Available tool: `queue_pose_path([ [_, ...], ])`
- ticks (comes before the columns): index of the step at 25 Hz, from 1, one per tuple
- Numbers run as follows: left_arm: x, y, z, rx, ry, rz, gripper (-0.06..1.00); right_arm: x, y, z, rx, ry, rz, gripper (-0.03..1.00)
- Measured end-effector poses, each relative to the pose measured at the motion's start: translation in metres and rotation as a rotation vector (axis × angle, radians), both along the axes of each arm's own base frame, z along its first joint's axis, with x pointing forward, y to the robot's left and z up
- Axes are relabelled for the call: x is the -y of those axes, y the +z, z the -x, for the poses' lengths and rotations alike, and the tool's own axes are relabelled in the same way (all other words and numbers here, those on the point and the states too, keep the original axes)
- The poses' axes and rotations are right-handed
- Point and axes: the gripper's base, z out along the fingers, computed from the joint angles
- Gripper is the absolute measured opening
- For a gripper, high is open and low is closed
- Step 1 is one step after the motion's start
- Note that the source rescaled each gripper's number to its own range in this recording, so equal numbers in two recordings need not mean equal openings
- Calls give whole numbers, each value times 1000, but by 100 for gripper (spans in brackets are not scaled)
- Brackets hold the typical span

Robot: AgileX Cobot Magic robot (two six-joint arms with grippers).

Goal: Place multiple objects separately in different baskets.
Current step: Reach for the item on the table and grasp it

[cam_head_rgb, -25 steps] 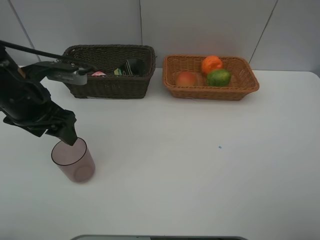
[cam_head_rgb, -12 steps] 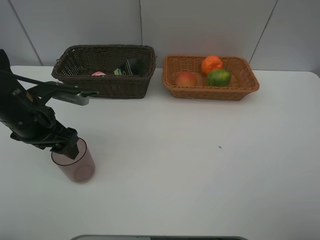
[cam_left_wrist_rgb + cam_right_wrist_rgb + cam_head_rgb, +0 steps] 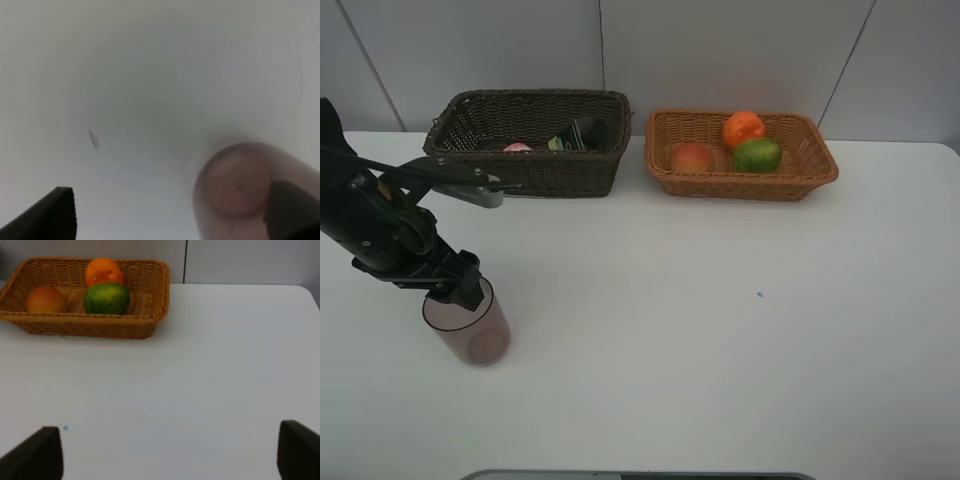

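The translucent purple-pink cup (image 3: 475, 330) stands upright on the white table at the front left. My left gripper (image 3: 460, 290) is open at its rim. In the left wrist view the cup (image 3: 240, 185) lies by one finger (image 3: 292, 210), and the other finger (image 3: 50, 217) is far off it. The dark brown basket (image 3: 540, 175) holds the pink bottle (image 3: 517, 148) and the dark green bottle (image 3: 582, 134). The light basket (image 3: 820, 165) holds the orange (image 3: 743, 128), the red-orange fruit (image 3: 692, 157) and the green fruit (image 3: 757, 154). My right gripper (image 3: 172, 455) is open and empty over bare table.
The two baskets stand side by side along the back wall. The right wrist view shows the light basket (image 3: 150, 325) with its fruits ahead of it. A small blue speck (image 3: 759, 294) marks the table.
My left arm has come down and toward the front, bringing its gripper from just above the cup to the cup's rim. The cup and baskets have not moved.
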Motion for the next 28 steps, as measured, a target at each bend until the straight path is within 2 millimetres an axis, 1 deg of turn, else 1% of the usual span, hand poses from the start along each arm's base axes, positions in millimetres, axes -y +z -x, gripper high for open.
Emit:
queue_pose_path([
  [3, 0, -5, -1, -16, 1, -3, 98, 0, 0, 0, 0, 0, 0, 84],
  [8, 1, -19, -2, -59, 11, -12, 98, 0, 0, 0, 0, 0, 0, 84],
  [11, 1, -20, -3, -46, 14, -8, 97, 0, 0, 0, 0, 0, 0, 84],
  [12, 2, -20, -4, -43, 14, -8, 96, 0, 0, 0, 0, 0, 0, 84],
  [13, 2, -20, -4, -42, 15, -6, 91, 0, 0, 0, 0, 0, 0, 84],
  [15, 2, -20, -5, -34, 17, -4, 76, 0, 0, 0, 0, 0, 0, 84],
  [16, 2, -20, -5, -31, 17, -4, 64, 0, 0, 0, 0, 0, 0, 84],
  [18, 2, -20, -5, -30, 17, -3, 37, 0, 0, 0, 0, 0, 0, 84],
  [20, 2, -20, -5, -29, 17, -3, 14, 0, 0, 0, 0, 0, 0, 84],
  [21, 2, -20, -5, -30, 23, 1, 5, 0, 0, 0, 0, 0, 0, 84],
  [22, 2, -19, -5, -23, 25, 5, 0, 0, 0, 0, 0, 0, 0, 84],
  [28, 3, -19, -6, -17, 26, 7, 0, 0, 0, 0, 0, 0, 0, 84],
])
